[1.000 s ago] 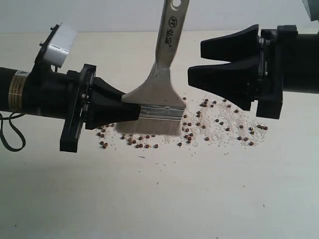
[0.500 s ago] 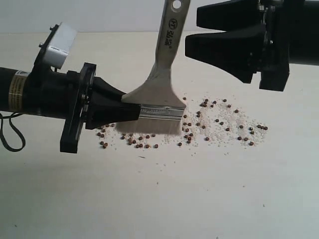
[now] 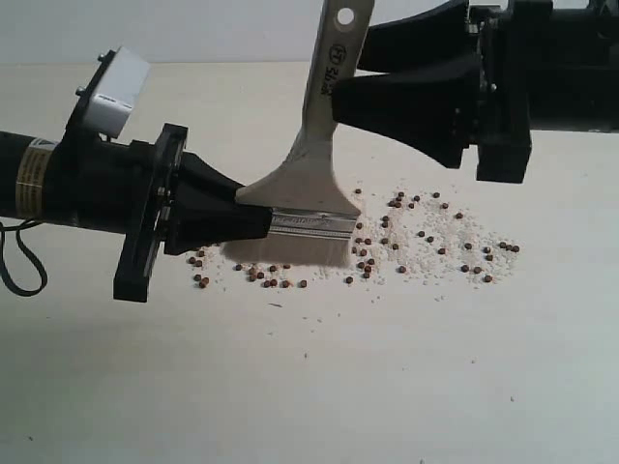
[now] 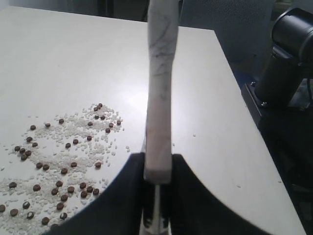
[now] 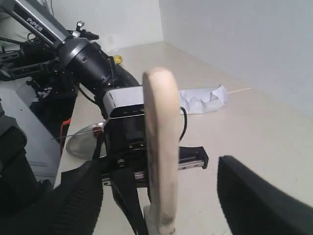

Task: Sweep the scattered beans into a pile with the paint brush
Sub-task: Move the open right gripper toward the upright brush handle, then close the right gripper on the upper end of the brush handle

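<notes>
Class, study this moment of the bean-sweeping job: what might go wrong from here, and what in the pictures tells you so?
1. The open right gripper straddles the paint brush handle; closing off-centre may twist it against the left gripper clamped at the ferrule.
2. The bristles hang in the air above the table; a quick stroke may scatter the beans wider rather than pile them.

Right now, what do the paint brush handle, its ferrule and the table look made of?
Paint brush handle: likely wood, pale cream, matte, printed logo. Ferrule: metal, silvery band catching light. Table: smooth pale off-white surface, matte; laminate or painted, can't tell.
</notes>
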Controlling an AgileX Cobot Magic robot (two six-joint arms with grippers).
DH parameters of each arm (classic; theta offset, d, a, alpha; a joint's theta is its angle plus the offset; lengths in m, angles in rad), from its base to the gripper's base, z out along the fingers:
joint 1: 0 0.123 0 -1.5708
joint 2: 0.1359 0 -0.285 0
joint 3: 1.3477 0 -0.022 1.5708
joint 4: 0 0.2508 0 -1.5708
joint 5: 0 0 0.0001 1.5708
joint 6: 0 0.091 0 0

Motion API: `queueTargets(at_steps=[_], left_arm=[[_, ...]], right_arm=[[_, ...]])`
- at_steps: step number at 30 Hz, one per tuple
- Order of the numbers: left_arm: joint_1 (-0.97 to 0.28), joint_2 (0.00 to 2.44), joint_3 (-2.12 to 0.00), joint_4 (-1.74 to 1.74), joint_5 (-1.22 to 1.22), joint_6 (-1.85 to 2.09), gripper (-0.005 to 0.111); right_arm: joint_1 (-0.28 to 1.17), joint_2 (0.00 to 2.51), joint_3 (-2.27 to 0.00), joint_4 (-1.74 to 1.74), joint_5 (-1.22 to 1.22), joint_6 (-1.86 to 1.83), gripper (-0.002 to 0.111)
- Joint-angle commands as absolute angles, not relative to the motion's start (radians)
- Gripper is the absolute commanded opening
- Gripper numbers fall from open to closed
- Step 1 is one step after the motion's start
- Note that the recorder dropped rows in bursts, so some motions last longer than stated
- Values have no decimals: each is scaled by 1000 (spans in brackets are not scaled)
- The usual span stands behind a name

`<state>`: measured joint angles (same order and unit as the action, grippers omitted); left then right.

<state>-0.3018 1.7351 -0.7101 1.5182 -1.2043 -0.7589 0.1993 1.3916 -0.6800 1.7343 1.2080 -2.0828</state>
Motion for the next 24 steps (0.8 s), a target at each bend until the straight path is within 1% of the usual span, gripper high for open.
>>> queueTargets(at_steps=[1, 5, 11, 14, 19, 24], left_arm=[[-297, 1734, -709, 1508, -1221, -739, 0], [-297, 1734, -709, 1508, -1221, -739, 0], [-297, 1734, -709, 1506, -1221, -739, 0], [-297, 1734, -709, 1507, -1221, -739, 0], [-297, 1734, -709, 1507, -1221, -733, 0], [-297, 1734, -709, 1503, -1221, -712, 0]], right_arm=[[248, 1397, -719, 1744, 1214, -2108, 64], [256, 1431, -750, 1744, 1221, -2108, 64], [256, 1529, -788, 1744, 1221, -2105, 58], [256, 1567, -807, 1744, 1221, -2105, 57], [256, 1584, -824, 1744, 1221, -2105, 57], [256, 1582, -824, 1744, 1221, -2105, 53]])
